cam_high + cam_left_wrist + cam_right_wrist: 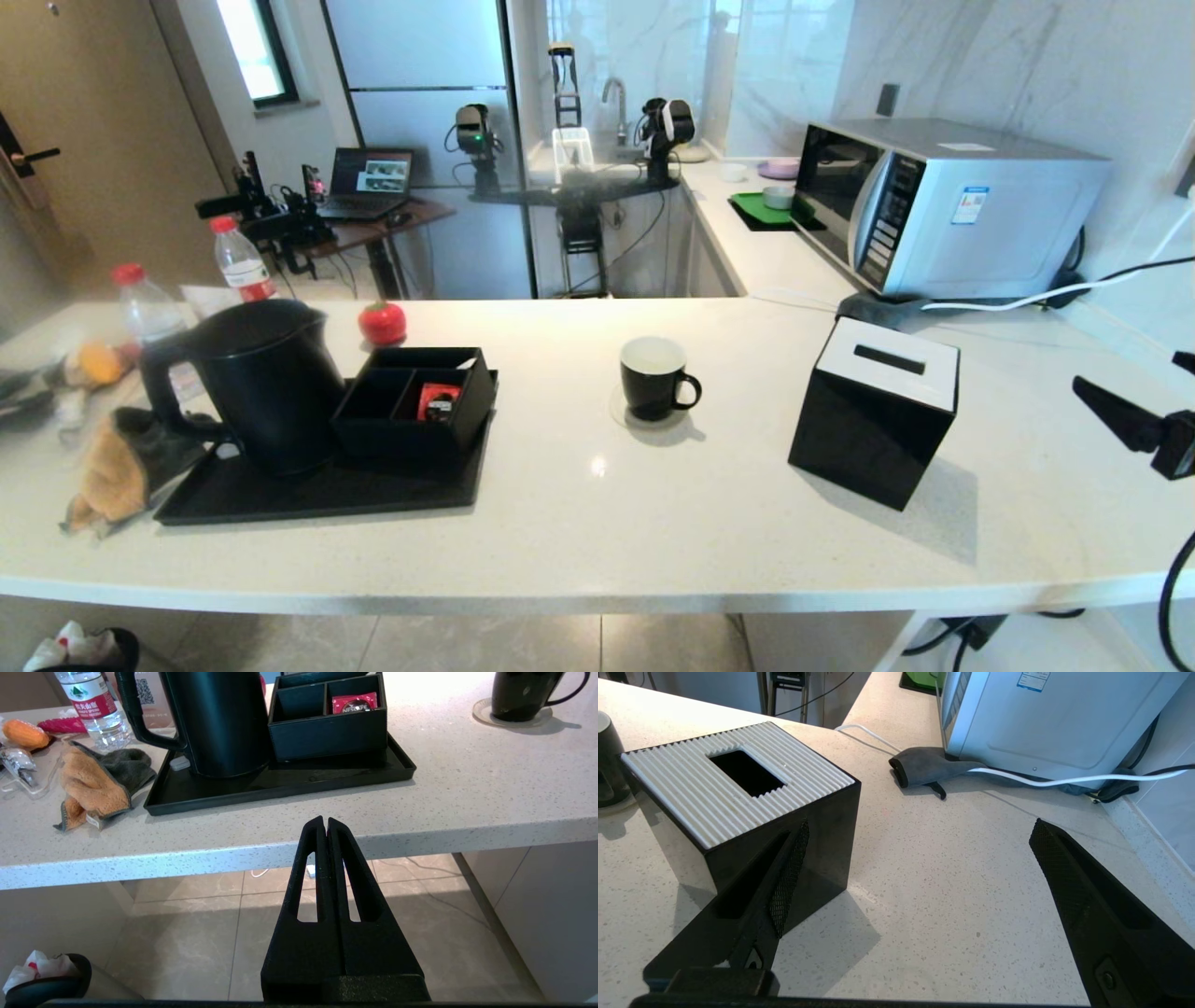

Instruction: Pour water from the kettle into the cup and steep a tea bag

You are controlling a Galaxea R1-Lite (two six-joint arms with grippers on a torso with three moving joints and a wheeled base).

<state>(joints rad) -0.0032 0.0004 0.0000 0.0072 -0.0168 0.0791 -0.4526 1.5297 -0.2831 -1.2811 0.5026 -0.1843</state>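
The tall black kettle [266, 383] stands upright with its lid on, at the left end of a black tray [327, 485]. The small black cup [653, 378] with a white inside sits mid-counter, handle to the right. No water can be made out in it, and no tea bag is in view. My right gripper [1130, 373] hovers open and empty over the counter's right end, to the right of the tissue box and far from the cup. In its wrist view the right gripper [919, 826] has only bare counter between its fingers. My left gripper [324, 820] is shut and empty, parked higher than the counter top, just off its front edge.
A black tissue box [878, 411] stands between the cup and my right gripper. A black organiser [420, 397] on the tray holds a red packet [437, 399]. Bottles [241, 261] and an orange cloth [112, 467] lie at the far left. A microwave [943, 205], grey cloth [924, 765] and white cable [1064, 779] are at the back right.
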